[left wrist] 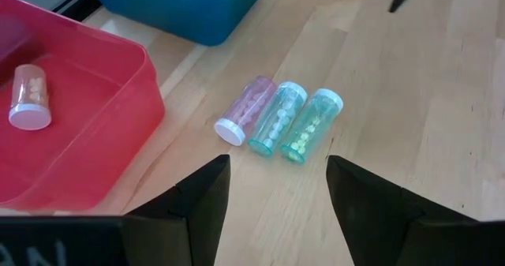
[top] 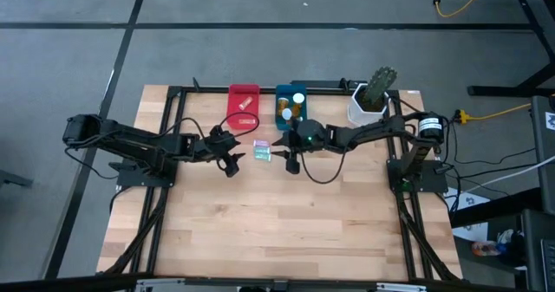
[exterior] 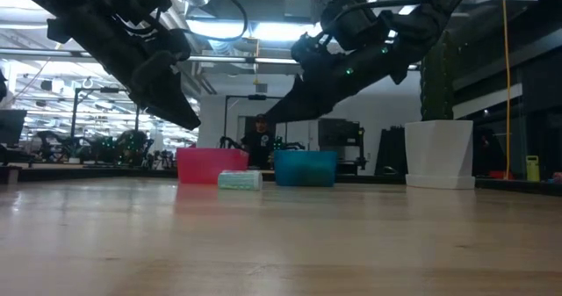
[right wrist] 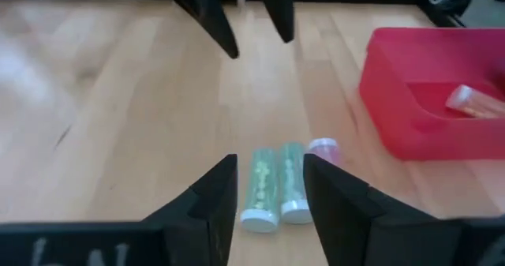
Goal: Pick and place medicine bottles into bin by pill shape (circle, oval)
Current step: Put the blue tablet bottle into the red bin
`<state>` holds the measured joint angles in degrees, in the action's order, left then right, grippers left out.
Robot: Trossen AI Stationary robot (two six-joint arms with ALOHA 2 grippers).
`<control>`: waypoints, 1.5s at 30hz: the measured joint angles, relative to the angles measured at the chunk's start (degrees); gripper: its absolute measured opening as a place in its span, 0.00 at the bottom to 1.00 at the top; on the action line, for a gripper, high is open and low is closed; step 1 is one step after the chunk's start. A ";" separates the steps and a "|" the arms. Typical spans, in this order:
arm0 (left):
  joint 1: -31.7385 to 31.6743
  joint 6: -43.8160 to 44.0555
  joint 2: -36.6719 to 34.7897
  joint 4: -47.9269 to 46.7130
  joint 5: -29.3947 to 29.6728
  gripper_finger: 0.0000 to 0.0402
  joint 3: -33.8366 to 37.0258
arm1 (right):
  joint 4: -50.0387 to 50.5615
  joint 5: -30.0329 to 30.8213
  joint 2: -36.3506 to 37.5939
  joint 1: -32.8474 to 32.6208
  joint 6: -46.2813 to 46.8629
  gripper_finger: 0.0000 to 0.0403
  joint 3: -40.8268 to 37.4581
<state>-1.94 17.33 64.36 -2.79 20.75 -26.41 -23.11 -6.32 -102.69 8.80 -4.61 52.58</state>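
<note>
Three small clear bottles lie on their sides, side by side, on the wooden table point(top: 277, 223) in front of the bins: one pink point(left wrist: 245, 110), one teal point(left wrist: 278, 118) and one green-teal point(left wrist: 311, 124). They also show in the high view point(top: 263, 150). My left gripper point(left wrist: 276, 183) is open and hovers to their left point(top: 230, 158). My right gripper point(right wrist: 270, 170) is open and hovers to their right point(top: 290, 158), its fingers over the two teal bottles point(right wrist: 276, 183). The red bin point(left wrist: 71, 132) holds two small bottles point(left wrist: 30, 99). The blue bin point(top: 291, 103) holds orange bottles with white caps.
A white pot with a green cactus point(top: 368, 101) stands at the far right, beside the blue bin. The two bins stand side by side at the table's far edge. The near half of the table is bare wood. A person shows in the room behind, in the low view point(exterior: 259, 138).
</note>
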 joint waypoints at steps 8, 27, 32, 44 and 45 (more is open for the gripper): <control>-0.02 0.02 0.00 0.00 0.00 0.51 0.00 | 5.75 -1.43 -0.73 0.00 1.34 0.55 5.31; -0.02 0.04 0.00 -0.17 0.02 0.51 0.00 | 28.03 -0.86 -13.49 0.17 -1.21 0.70 21.73; -0.02 0.04 0.00 -0.17 0.02 0.51 0.00 | 27.04 -0.82 -15.43 0.17 -4.99 0.70 21.73; -0.02 0.04 0.00 -0.15 0.04 0.51 0.00 | 26.38 2.32 -15.82 0.02 -7.87 0.70 21.73; -0.02 0.04 0.00 -0.15 0.02 0.51 0.00 | 26.69 2.22 -15.82 -0.09 -7.87 0.70 21.73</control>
<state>-1.96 17.37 64.36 -2.94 20.78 -26.41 3.59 -4.10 -118.52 8.70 -12.48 74.30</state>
